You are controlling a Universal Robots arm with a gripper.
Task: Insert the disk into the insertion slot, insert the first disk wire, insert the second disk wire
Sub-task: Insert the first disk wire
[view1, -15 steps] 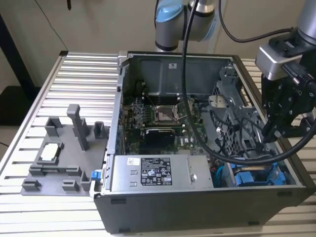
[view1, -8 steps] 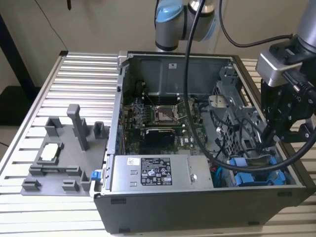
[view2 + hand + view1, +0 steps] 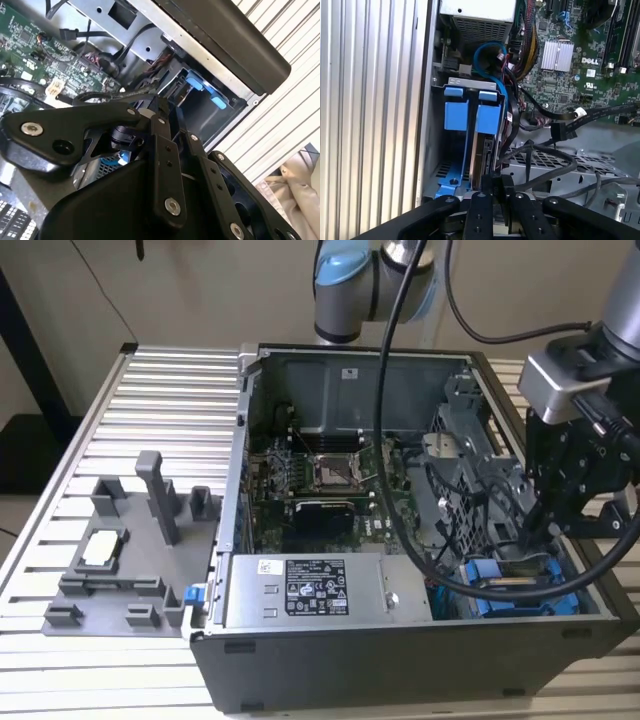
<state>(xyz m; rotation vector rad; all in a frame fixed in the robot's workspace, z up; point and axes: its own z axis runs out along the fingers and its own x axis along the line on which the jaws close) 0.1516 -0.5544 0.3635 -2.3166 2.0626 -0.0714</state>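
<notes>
Tool: In the first wrist view you are seeing the black tool (image 3: 499, 186) with its fingers drawn close together at the near end of the disk. You cannot tell whether they are pinching it or only pressing against it.
Disk: The disk (image 3: 484, 150) is standing on edge in its bright blue frame, and most of its length is sitting inside the insertion slot.
Insertion slot: The insertion slot (image 3: 472, 82) is showing as a narrow grey sheet-metal bay in the corner of the case, wrapping around the disk.
Neighbouring carrier: A second blue-tabbed carrier (image 3: 456, 112) is sitting just beside the disk in the same cage.
Cables: Black cables (image 3: 545, 160) are looping near the tool, and a blue cable (image 3: 492, 47) is arching beyond the cage.
Motherboard: The green motherboard (image 3: 580, 75) is lying farther in.
Case: In the exterior view the open computer case (image 3: 400, 660) is lying on the ribbed metal table (image 3: 150, 390).
Fixture: A grey parts fixture (image 3: 120, 580) is resting on the table at the exterior view's left, well apart from the tool.
</notes>
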